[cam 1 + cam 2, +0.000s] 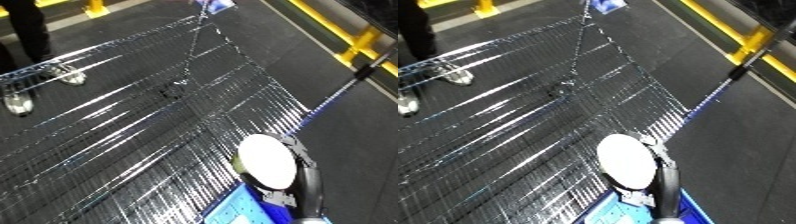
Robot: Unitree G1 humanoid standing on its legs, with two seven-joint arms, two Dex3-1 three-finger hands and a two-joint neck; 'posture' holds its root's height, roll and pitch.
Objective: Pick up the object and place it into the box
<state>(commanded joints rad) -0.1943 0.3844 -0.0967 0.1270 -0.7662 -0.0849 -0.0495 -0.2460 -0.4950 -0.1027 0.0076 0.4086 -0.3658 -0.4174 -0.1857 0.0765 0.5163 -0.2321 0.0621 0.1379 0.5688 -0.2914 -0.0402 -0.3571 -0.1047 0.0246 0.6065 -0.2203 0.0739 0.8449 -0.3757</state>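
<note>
A white round, flat object (266, 161) with a yellowish rim hangs over the near end of the wire mesh table (133, 115). My right hand (300, 152) is behind it, dark fingers curled round its right edge. The dark forearm (308, 192) rises from the bottom edge. Just below the object sits the blue bin (604, 212), only its corner showing. My left hand shows in neither view.
A small blue and white item (214, 5) lies at the mesh's far end. A blue and black pole (333, 97) runs along the right side, with yellow railing (355, 42) beyond. A person's shoes (18, 104) stand at the far left.
</note>
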